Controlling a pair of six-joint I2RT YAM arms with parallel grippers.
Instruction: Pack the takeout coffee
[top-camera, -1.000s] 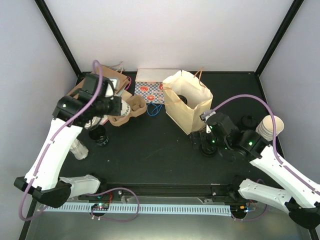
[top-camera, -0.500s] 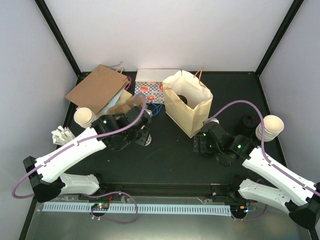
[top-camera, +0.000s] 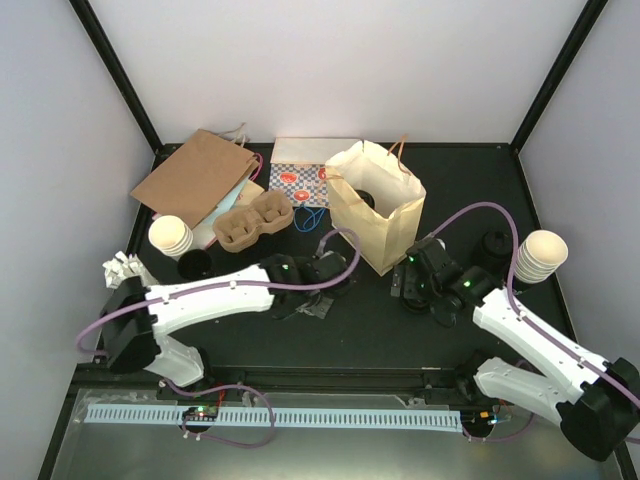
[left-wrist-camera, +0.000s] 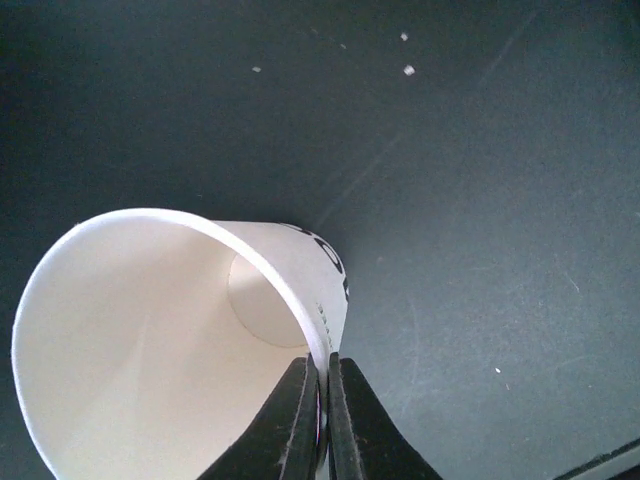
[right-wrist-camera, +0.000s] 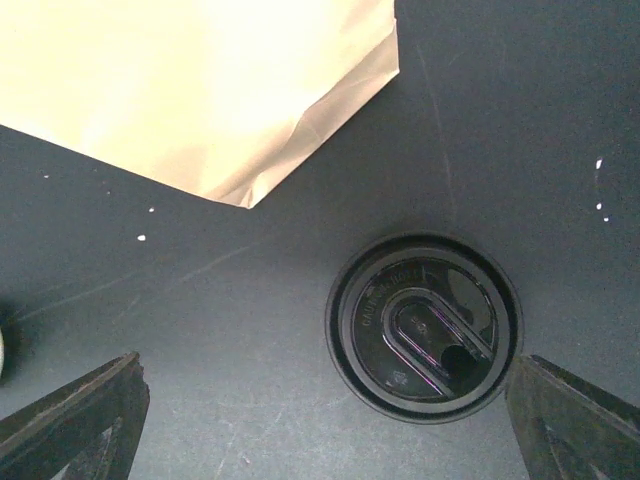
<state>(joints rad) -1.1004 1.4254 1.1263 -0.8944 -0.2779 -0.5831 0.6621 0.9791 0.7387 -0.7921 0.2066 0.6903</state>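
No cup with a lid on shows, so the takeout coffee as such is out of view. In the left wrist view my left gripper (left-wrist-camera: 325, 400) is shut on the wall of a lidless cream paper cup (left-wrist-camera: 140, 340), one finger inside and one outside, above the dark table. From above, the left gripper (top-camera: 322, 285) is at the table's middle. My right gripper (right-wrist-camera: 325, 425) hangs open over a round black lid (right-wrist-camera: 425, 328) that lies flat between its fingers. In the top view the right gripper (top-camera: 408, 288) is just right of the cream paper bag (top-camera: 375, 205).
The cream bag's bottom corner (right-wrist-camera: 200, 90) is close to the lid. A brown bag (top-camera: 195, 178), a cardboard cup carrier (top-camera: 253, 222) and a patterned box (top-camera: 300, 178) sit at the back left. Cup stacks stand at left (top-camera: 172, 237) and right (top-camera: 540, 253).
The left arm has swung from the cardboard cup carrier to the table's middle, carrying a cup. The right gripper has shifted slightly right and stays open.
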